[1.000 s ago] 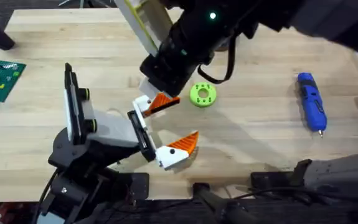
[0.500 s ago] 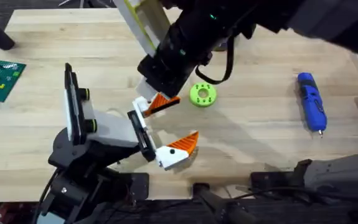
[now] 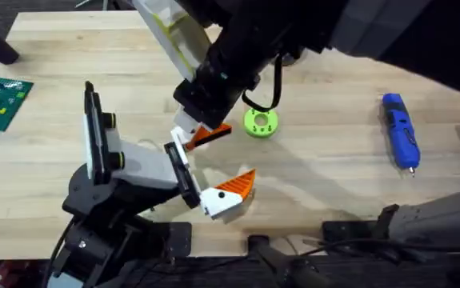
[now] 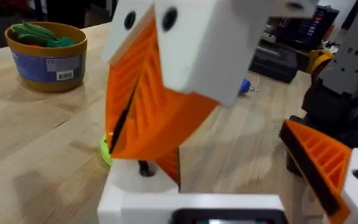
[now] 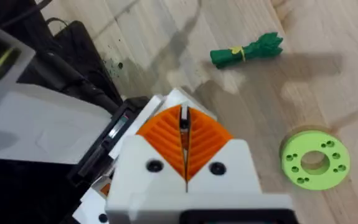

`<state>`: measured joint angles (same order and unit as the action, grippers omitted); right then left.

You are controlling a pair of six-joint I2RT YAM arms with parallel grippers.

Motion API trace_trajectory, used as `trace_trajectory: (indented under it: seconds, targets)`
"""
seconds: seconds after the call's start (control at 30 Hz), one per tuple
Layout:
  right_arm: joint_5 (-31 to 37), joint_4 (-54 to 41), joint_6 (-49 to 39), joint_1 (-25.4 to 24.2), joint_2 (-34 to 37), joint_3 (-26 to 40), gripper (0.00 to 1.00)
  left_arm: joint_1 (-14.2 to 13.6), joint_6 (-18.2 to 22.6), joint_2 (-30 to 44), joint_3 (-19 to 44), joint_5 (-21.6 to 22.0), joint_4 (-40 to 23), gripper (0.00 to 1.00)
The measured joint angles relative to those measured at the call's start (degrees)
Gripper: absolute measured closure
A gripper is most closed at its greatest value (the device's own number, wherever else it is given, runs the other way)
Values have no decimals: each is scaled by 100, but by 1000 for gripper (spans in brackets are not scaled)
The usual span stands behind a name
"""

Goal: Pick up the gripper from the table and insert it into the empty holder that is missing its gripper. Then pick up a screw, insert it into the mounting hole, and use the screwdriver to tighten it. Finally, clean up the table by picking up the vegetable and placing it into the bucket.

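Note:
My right gripper [image 5: 183, 127] reaches across and is shut at the screw on the gripper [image 3: 207, 133], the orange wedge tip with a white base. That base sits on the far end of the holder [image 3: 182, 172], the black bar of the white-bodied left gripper [image 3: 238, 152]. The left gripper stands open, with an orange finger [image 4: 320, 160] fitted at each end of the bar. The blue screwdriver [image 3: 400, 130] lies at the table's [image 3: 334, 172] right. The green vegetable [image 5: 247, 48] lies on the wood. The bucket [image 4: 47, 53] holds other greens. The screw shows at my right gripper's fingertips.
A lime-green disc with holes [image 3: 260, 122] lies just right of the far orange tip. A green circuit board [image 3: 2, 100] sits at the left edge. My right arm hangs large and dark over the table's upper middle. Bare wood stretches between the disc and the screwdriver.
My right arm has shifted left and slightly nearer; the orange tip at the bar's end has stayed put. The left arm and the screwdriver have not moved.

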<state>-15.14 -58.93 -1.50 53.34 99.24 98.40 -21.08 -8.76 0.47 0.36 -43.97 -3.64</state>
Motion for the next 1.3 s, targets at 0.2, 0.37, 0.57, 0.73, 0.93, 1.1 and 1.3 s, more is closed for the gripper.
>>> trace_trajectory:
  seconds: [0.2, 0.37, 0.57, 0.73, 0.93, 1.1, 1.3]
  targets:
    - [-14, 0, 0, -2, 0, -56, 995, 0, -68, 0, 0, -44, -2, 15]
    - [-38, -52, 0, 1, -36, -69, 995, 0, -73, 0, 0, -42, -2, 15]
    - [-39, -149, -2, 1, -202, -151, 995, 0, -20, 0, 0, -31, 2, 15]
    - [-39, -149, -2, 1, -227, -157, 995, 0, -2, 0, 0, -19, 2, 15]
    - [-39, -56, -2, 1, -227, -218, 994, 0, -3, 0, 0, -15, 2, 15]
    - [-39, -18, -2, 0, -219, -257, 995, 0, -6, 0, 0, -12, 2, 15]
    - [-42, 11, -2, -13, -154, -257, 995, 2, -67, 0, 0, 27, 0, 15]
